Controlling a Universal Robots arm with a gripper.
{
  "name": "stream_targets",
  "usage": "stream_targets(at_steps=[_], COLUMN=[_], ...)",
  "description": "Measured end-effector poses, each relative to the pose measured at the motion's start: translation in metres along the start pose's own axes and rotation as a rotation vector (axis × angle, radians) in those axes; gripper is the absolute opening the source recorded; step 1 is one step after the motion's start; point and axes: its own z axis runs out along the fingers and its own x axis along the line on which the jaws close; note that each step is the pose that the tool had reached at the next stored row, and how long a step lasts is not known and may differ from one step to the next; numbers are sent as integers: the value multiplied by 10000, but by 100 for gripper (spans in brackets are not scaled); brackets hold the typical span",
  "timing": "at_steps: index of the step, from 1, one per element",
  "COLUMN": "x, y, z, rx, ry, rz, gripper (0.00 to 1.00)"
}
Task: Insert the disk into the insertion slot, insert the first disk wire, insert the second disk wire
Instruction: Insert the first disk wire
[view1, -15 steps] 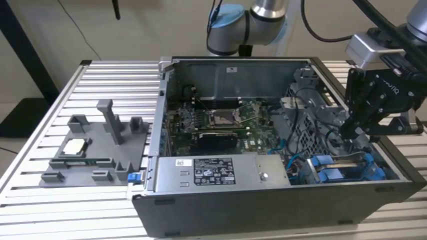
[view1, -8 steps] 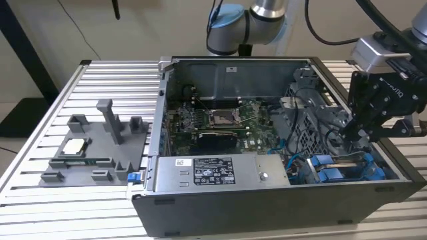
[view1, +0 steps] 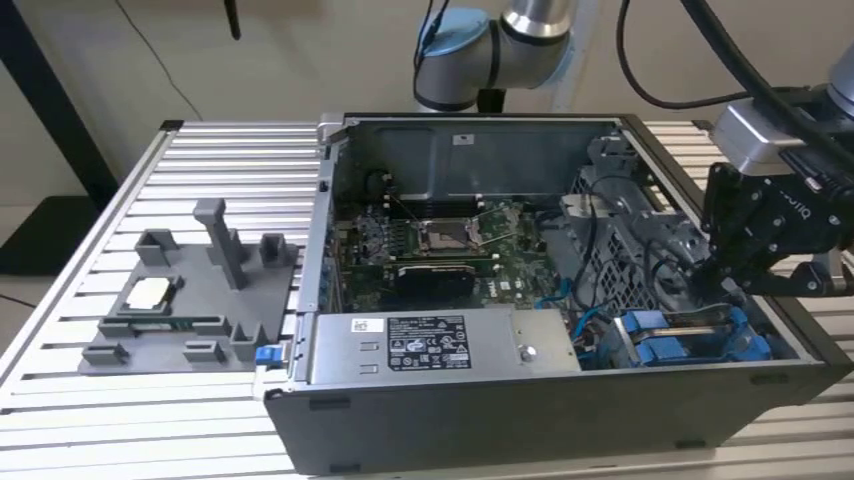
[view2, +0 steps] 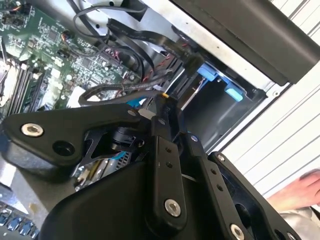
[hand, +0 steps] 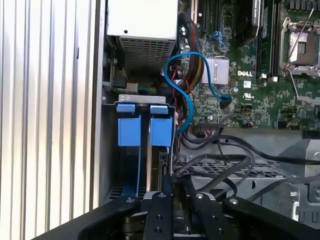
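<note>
Exterior view: a computer case (view1: 534, 420) lies open on a slatted metal table (view1: 227, 160). Its side panel is off, which probably lets the arm reach in from above. The black gripper (view1: 731, 285) hangs over the corner of the case at four o'clock. It is just above the insertion slot (view1: 687, 345), a grey metal bay edged in bright blue.

In the first wrist view the disk (hand: 161, 131) seems to be seated in that bay already, standing on edge. Little more than the ends of its blue caddy show, as two blue tabs side by side. I judge it stands this way so that its connector end faces the loose cables.

In both wrist views the claw's two fingers (view2: 161, 130) are drawn together into one narrow tip, a shape that would slip between cables. Several black wires (hand: 220, 165) loop right beside that tip; whether one is pinched I cannot tell.

At nine o'clock from the case sits a grey parts tray (view1: 187, 310). A person's hand (view2: 302, 192) rests on the table outside the case.
</note>
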Motion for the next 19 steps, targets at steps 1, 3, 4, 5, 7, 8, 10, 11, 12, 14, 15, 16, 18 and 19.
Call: stream_targets(at_steps=[1,3,4,5,7,8,10,11,12,14,15,16,18,19], x=[8,22,33,55,88,90,93,94,94,94,94,94,92,91], y=[-7,-18,-21,-21,-23,-28,-42,-49,-52,-57,-57,-59,-68,-74], z=[13,21,21,20,27,40,59,70,76,95,106,117,135,140], rx=[-1,-6,-22,-40,-61,-63,-64,-64,-63,-63,-63,-63,-63,-63], ry=[2,1,-1,-1,-2,-5,-2,-9,-14,-23,-24,-24,-27,-29], rz=[9,22,30,38,50,55,56,56,57,56,57,58,54,55], gripper=[19,19,19,19,19,19,19,19,19,19,19,19,19,19])
